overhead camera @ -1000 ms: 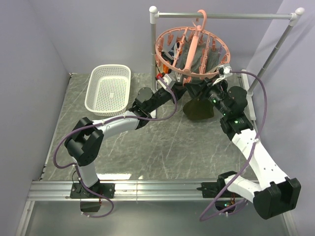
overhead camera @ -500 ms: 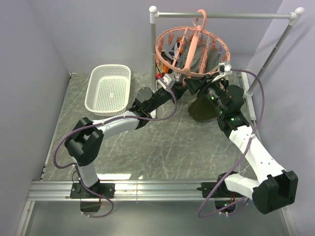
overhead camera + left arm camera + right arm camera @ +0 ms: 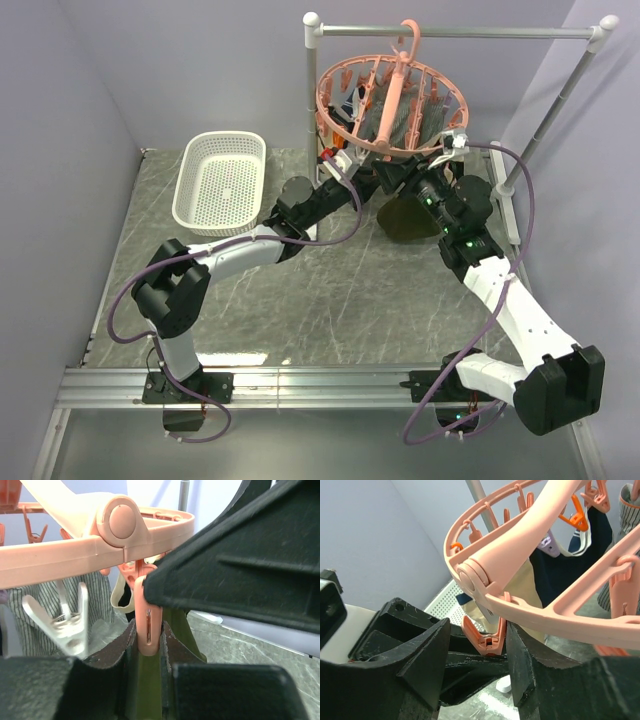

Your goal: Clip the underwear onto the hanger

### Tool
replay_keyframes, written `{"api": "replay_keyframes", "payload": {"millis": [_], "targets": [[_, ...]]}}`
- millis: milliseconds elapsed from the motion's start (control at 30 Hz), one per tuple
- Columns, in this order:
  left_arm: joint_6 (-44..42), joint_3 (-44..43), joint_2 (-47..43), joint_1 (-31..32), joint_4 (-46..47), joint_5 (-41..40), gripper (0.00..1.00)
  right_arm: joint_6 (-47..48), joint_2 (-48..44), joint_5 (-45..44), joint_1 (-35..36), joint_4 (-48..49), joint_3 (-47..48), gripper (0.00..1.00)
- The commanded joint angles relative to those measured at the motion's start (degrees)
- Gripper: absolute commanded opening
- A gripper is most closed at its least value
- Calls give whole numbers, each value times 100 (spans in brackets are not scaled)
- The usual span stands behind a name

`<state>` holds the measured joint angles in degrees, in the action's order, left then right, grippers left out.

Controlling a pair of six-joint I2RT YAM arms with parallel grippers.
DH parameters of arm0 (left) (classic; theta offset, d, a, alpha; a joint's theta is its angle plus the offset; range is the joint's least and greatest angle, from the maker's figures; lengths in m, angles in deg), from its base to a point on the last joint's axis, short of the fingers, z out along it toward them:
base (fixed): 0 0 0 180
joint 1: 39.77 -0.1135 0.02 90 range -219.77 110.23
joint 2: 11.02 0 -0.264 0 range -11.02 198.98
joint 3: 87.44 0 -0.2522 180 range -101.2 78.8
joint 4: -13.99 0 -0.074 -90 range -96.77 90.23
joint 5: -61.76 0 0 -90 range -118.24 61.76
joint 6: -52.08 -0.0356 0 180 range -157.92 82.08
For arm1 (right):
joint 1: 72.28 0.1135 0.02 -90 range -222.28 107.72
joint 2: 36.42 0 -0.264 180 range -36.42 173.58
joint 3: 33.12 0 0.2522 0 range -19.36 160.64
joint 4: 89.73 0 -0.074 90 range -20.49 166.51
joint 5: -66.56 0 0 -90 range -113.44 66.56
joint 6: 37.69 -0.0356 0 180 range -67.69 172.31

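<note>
The salmon-pink round hanger (image 3: pixel 352 125) hangs by its hook from the rail. The olive-green underwear (image 3: pixel 405 222) hangs under its near rim. My left gripper (image 3: pixel 368 182) is under the rim. In the left wrist view my left gripper (image 3: pixel 147 630) is shut on a pink peg (image 3: pixel 148 625) of the hanger ring (image 3: pixel 60 555), with the olive fabric behind it. My right gripper (image 3: pixel 397 178) meets it from the right. In the right wrist view my right gripper (image 3: pixel 477 630) is open around that peg (image 3: pixel 490 637); the right finger touches it and the left finger is apart.
A white basket (image 3: pixel 222 180) sits at the back left. The grey rail stand (image 3: pixel 460 32) spans the back right. A striped garment (image 3: pixel 400 120) and beige (image 3: pixel 530 585) and dark (image 3: pixel 565 555) garments hang from other pegs. A white clip (image 3: pixel 67 622) dangles beside the left fingers.
My right arm has moved only slightly under the hanger's rim. The underwear has shifted slightly. My left arm has barely moved.
</note>
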<state>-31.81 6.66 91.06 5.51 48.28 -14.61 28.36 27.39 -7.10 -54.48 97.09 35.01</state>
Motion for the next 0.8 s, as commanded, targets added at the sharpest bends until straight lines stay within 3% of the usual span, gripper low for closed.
{"api": "replay_keyframes", "payload": {"millis": [0, 200, 500, 600, 633, 667, 767], "targets": [[4, -230, -4, 122, -33, 228, 0, 74, -71, -25, 83, 306, -67, 55], [-13, -239, -4, 148, -42, 228, 0, 74, -27, -131, 92, 280, -23, 53], [-101, -231, -13, 210, -165, 263, 4, -93, 17, -157, 101, 298, 109, 19], [-101, -152, -92, 210, -200, 263, 16, -75, 0, -131, 83, 236, 126, 9], [-84, -82, -127, 210, -208, 246, 24, -67, -9, -122, 83, 210, 127, 4], [-75, -46, -197, 201, -209, 246, 32, -58, -18, -105, 92, 184, 144, 1], [-57, 130, -303, 201, -191, 254, 43, -49, -18, -69, 74, 175, 162, 0]]}}
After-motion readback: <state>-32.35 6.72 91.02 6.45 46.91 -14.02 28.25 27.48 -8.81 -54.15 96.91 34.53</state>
